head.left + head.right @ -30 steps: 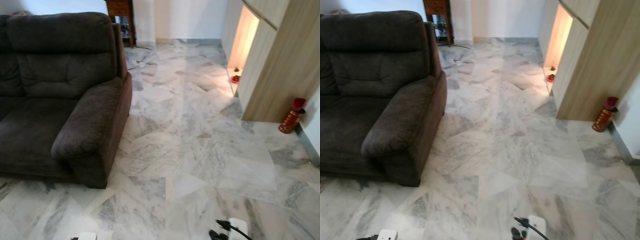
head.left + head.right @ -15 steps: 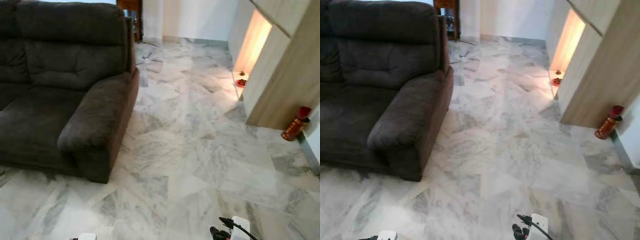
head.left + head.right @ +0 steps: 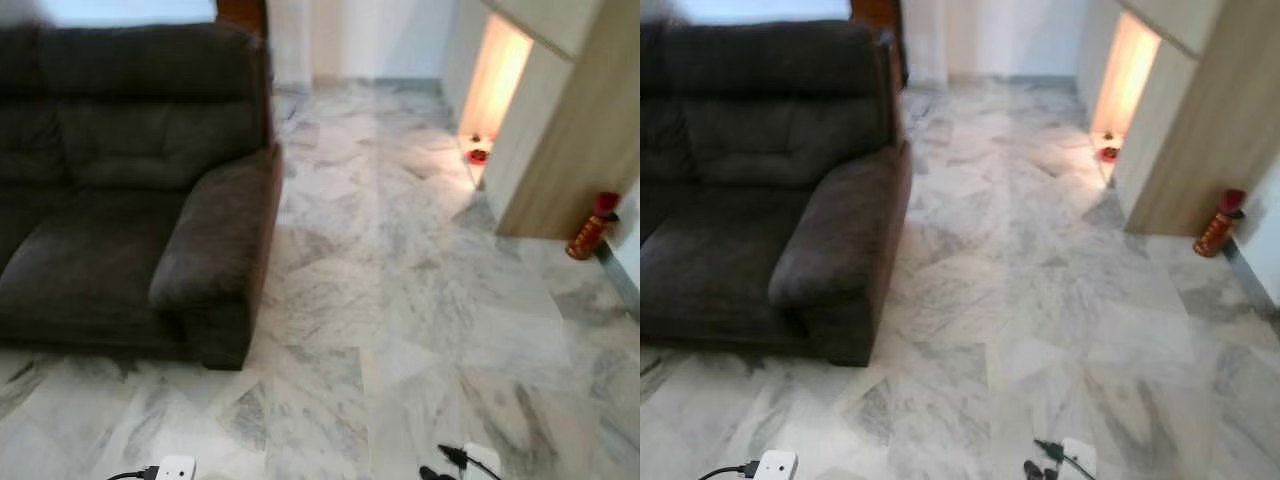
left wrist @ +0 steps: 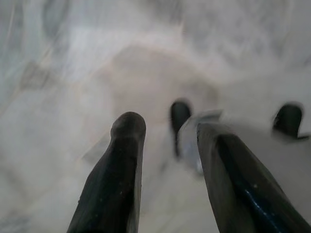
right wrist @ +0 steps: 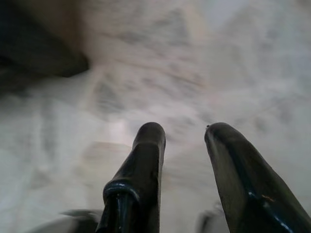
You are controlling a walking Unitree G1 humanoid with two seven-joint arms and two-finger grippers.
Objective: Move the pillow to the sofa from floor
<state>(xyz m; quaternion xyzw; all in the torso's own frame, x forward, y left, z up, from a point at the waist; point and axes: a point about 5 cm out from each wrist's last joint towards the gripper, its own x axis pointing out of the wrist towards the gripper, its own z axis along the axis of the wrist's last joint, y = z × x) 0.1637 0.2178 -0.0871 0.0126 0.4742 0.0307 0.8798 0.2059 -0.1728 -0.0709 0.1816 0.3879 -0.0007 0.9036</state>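
Both grippers, left [image 4: 165, 131] and right [image 5: 182, 133], are hanging spread and empty over the floor [image 3: 400, 290] beside the sofa [image 3: 130, 190]

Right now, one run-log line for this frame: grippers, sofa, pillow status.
left gripper: open, idle above floor | right gripper: open, idle | dark brown fabric sofa: ahead-left, seat bare | pillow: none seen | white marble floor

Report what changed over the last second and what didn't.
The head camera and both grippers shifted: the sofa now sits further right in the picture, so the view has swung left. Nothing in the room moved; the red bottle still stands by the wooden cabinet. Left gripper and right gripper hang open over the marble floor, holding nothing.
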